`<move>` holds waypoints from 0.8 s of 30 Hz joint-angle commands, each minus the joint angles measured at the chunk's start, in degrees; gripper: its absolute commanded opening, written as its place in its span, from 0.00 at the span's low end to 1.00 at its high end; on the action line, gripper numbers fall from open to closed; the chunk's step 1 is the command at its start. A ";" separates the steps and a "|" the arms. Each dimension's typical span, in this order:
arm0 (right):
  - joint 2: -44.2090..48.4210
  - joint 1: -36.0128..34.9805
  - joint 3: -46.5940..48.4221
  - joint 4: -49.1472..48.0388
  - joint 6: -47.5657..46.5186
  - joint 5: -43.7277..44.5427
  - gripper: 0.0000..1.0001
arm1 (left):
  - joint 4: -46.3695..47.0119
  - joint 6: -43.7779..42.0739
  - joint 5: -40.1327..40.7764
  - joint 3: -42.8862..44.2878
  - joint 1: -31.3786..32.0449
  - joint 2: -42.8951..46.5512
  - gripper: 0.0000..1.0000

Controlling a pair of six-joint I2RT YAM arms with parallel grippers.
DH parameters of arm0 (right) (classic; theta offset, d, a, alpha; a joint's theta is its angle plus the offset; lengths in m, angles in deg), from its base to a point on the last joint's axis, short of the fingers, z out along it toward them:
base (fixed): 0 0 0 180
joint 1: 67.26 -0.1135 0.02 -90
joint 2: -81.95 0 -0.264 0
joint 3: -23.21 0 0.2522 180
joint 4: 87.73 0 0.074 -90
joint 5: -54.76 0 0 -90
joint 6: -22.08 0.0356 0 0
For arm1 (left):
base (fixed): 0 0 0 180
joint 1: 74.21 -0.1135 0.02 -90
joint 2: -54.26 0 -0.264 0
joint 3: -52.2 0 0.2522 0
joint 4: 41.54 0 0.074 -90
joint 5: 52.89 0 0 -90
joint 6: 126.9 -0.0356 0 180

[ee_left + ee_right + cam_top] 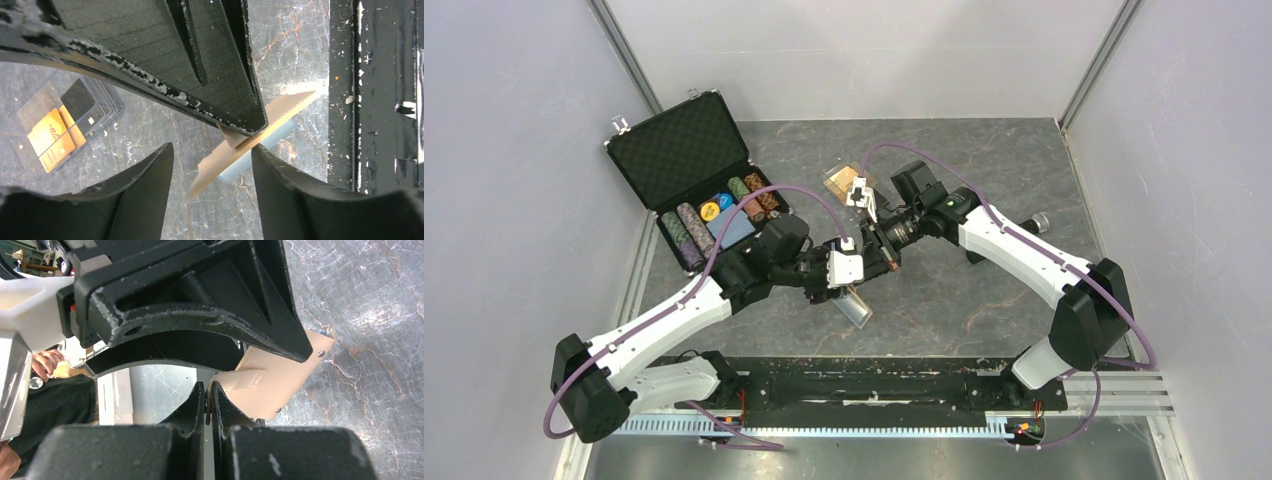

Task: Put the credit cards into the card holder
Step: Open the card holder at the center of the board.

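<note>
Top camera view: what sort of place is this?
Likely a robot test cell in a lab: a left arm and right arm bolted to a black rail, plain grey panels walling in the tabletop, and a poker-chip case laid out.

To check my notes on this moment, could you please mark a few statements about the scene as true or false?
1. The right claw is shut on the snap tab of the card holder. True.
2. Both credit cards already sit in the holder. False: the orange card and the black card lie in the clear box.
3. The poker chip case is closed. False: its lid stands open.
4. The left claw has its fingers apart, with the card holder between them. True.
</note>
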 commanded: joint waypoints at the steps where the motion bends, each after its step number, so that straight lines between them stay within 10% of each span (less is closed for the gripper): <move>1: -0.25 -0.25 1.16 -0.81 0.08 0.29 0.01 | -2.18 -2.13 -2.22 1.53 0.00 0.29 0.53; 17: 0.90 -0.17 1.57 -4.08 3.70 2.52 0.07 | -2.88 3.67 -5.77 -0.98 0.08 0.80 0.45; 24: 3.06 0.72 -0.19 -6.33 6.78 8.51 0.23 | -0.99 10.39 -5.69 -1.39 0.02 1.32 0.08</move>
